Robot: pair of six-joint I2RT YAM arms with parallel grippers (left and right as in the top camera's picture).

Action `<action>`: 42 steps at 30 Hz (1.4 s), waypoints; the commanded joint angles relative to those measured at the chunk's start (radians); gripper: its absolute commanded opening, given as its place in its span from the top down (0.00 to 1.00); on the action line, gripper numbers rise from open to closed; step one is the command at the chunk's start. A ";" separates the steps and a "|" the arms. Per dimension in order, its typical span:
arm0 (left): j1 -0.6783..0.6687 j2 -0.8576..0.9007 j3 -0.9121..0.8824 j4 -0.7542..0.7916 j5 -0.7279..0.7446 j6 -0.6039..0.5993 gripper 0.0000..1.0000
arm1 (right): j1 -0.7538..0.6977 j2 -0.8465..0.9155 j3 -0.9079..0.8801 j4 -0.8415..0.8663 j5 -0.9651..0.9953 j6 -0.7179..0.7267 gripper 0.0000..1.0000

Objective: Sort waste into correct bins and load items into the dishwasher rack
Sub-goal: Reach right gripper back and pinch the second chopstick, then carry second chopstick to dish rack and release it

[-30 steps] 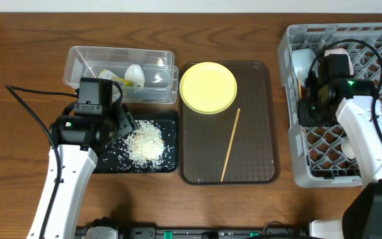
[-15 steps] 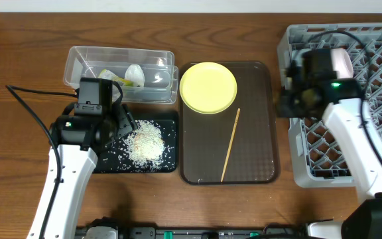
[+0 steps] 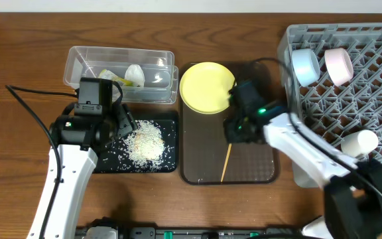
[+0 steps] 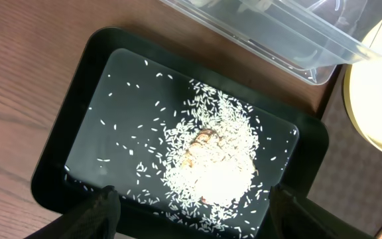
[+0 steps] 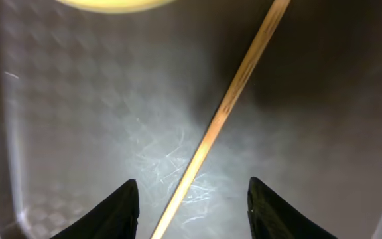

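Observation:
A single wooden chopstick (image 3: 225,164) lies on the dark brown serving tray (image 3: 260,156), next to the round yellow plate (image 3: 207,86). My right gripper (image 3: 233,133) is open just above the chopstick; in the right wrist view the chopstick (image 5: 225,111) runs between its fingers (image 5: 197,214). My left gripper (image 3: 119,126) is open and empty over the black tray (image 3: 171,162) holding the rice (image 3: 144,142); the rice also shows in the left wrist view (image 4: 217,159) beyond the gripper (image 4: 191,219). The clear tub (image 3: 78,63) holds the wrapper (image 3: 115,79) and tissue (image 3: 134,72).
The grey dishwasher rack (image 3: 297,169) stands at the right edge. It holds a light blue bowl (image 3: 304,66), a pale pinkish-white bowl (image 3: 339,66) and a white cup (image 3: 360,142). The right arm reaches across from the rack side. A black cable trails left of the left arm.
My right arm has swung left from the dishwasher rack to the brown tray and lowered over the chopstick. The left arm has not moved.

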State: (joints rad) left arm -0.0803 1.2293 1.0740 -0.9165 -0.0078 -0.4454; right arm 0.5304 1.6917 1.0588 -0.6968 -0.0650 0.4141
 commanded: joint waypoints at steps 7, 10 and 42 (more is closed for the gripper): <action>0.004 0.005 0.010 -0.003 -0.019 -0.002 0.25 | 0.044 0.140 -0.014 0.013 0.125 0.221 0.63; 0.005 0.005 0.010 -0.003 -0.019 -0.002 0.25 | 0.039 0.141 -0.014 0.008 0.126 0.220 0.76; 0.004 0.005 0.010 -0.003 -0.019 -0.002 0.25 | -0.594 -0.156 0.147 -0.264 0.097 -0.464 0.96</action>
State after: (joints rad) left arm -0.0803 1.2297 1.0740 -0.9165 -0.0074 -0.4454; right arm -0.0570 1.4994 1.2049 -0.9581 0.0528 0.0154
